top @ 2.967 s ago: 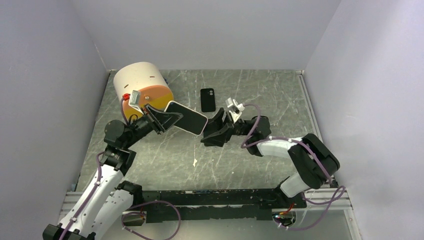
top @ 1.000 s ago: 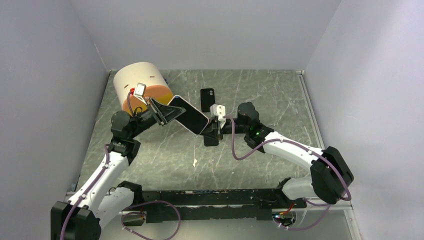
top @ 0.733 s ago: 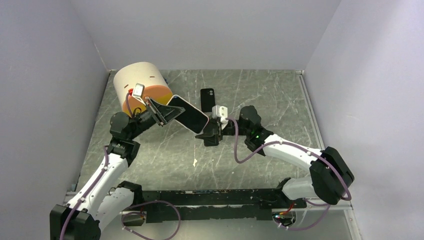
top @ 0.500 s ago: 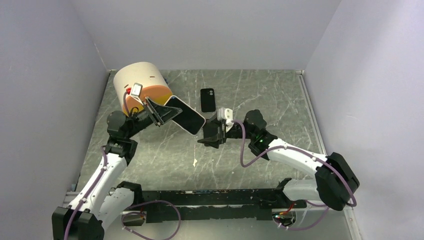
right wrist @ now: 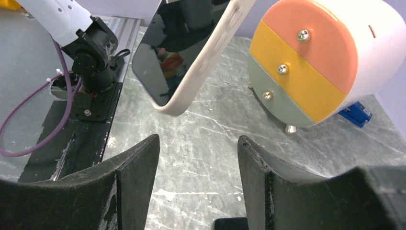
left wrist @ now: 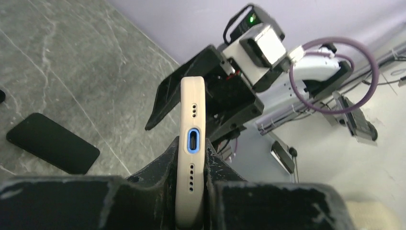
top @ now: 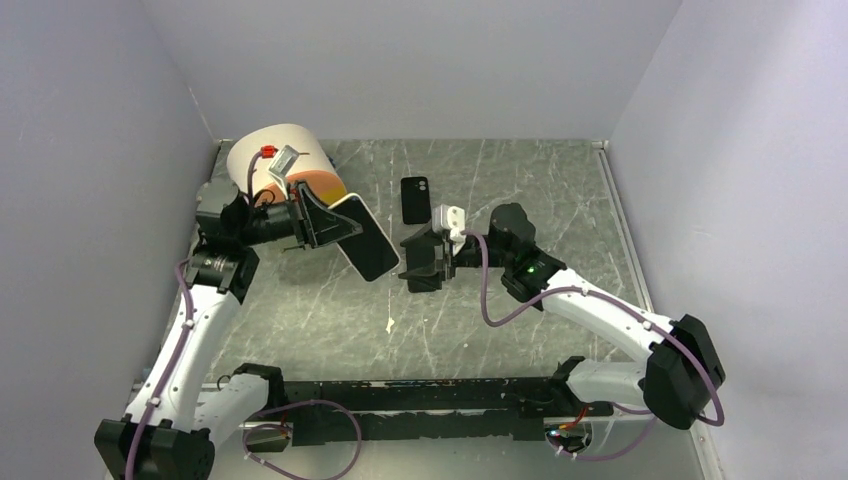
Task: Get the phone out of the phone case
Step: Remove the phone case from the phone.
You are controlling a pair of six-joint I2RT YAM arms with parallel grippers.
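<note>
The left gripper (top: pixel 322 222) pinches the case (left wrist: pixel 192 105), phone (right wrist: pixel 177 48) inside, by its port end above the table (top: pixel 300 320). The right gripper (right wrist: pixel 198 153) is spread, just beside the free end, not touching.

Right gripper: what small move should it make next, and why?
Probably ease the right gripper forward until its open jaws straddle the phone case at its free end. The left gripper holds the phone aloft in it, and that end hangs just beyond the jaws.
</note>
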